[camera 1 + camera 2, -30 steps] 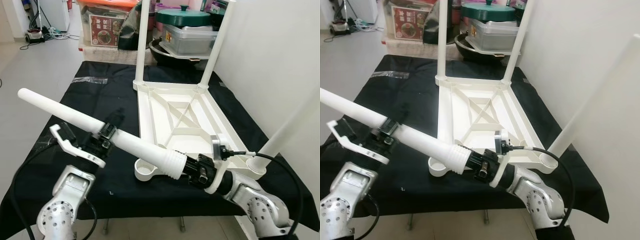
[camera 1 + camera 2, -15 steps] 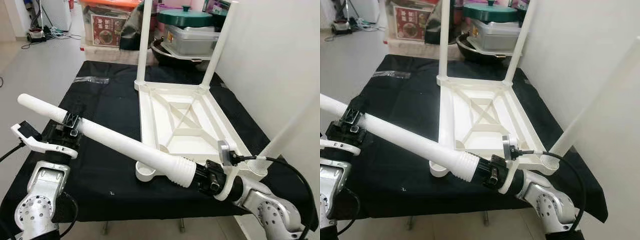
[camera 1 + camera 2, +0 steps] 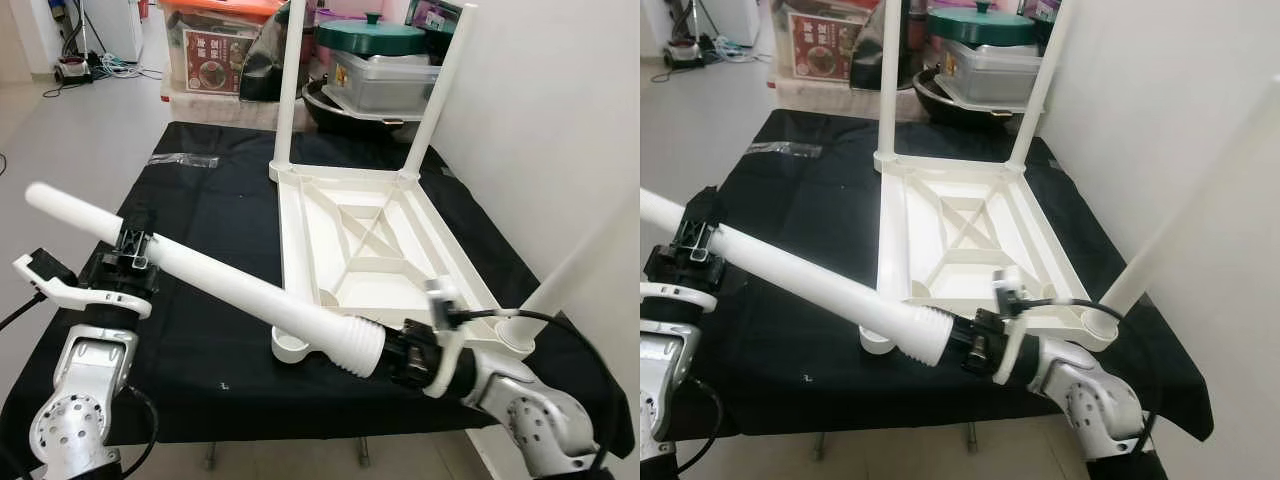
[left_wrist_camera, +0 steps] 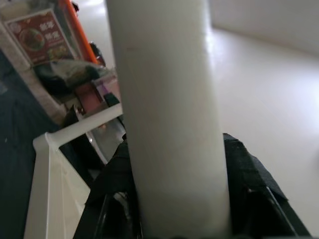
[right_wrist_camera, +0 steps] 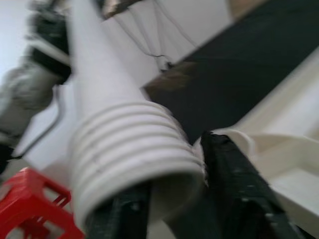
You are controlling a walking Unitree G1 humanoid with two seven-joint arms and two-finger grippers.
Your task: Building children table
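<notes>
The left gripper is clamped on 1 white table leg (image 3: 215, 284) at left of frame, the right gripper (image 3: 395, 358) is open at its ribbed end beside the empty socket (image 3: 292, 345) of the upturned table top (image 3: 370, 235), where a tilted entry could be jammed.

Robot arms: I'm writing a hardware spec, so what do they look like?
Both arms are silver metal with rounded, perforated joint housings. The left gripper and right gripper have black fingers on white brackets. Black cables loop from each wrist.
</notes>
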